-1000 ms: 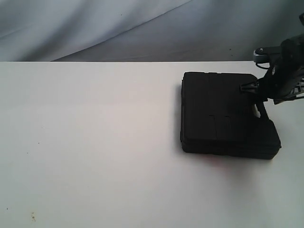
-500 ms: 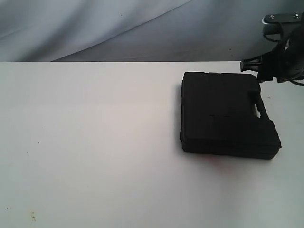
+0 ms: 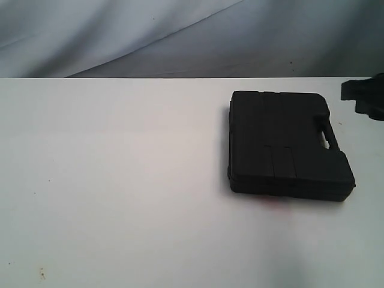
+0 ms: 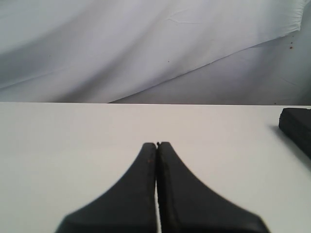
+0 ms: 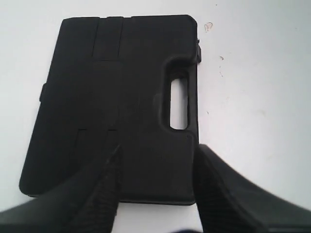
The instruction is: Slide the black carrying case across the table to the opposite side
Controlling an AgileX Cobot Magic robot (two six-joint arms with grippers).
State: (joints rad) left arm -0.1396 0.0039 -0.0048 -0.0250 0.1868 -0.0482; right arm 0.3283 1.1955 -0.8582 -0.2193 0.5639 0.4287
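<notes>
The black carrying case (image 3: 287,144) lies flat on the right half of the white table (image 3: 120,180), its handle slot facing the right edge. Only a dark tip of my right gripper (image 3: 363,98) shows at the exterior view's right border, apart from the case. In the right wrist view the case (image 5: 116,97) fills the middle, and the right gripper (image 5: 158,158) hangs open above its near end, holding nothing. My left gripper (image 4: 157,145) is shut and empty over bare tabletop, with a corner of the case (image 4: 297,127) far off to one side.
A grey-white cloth backdrop (image 3: 180,36) hangs behind the table's far edge. Small specks (image 3: 42,275) dot the tabletop at the front left. A faint red smear (image 3: 273,203) lies just in front of the case.
The right arm has lifted off the case's far right corner and drawn back to the right, almost out of the exterior view. The case has not moved.
</notes>
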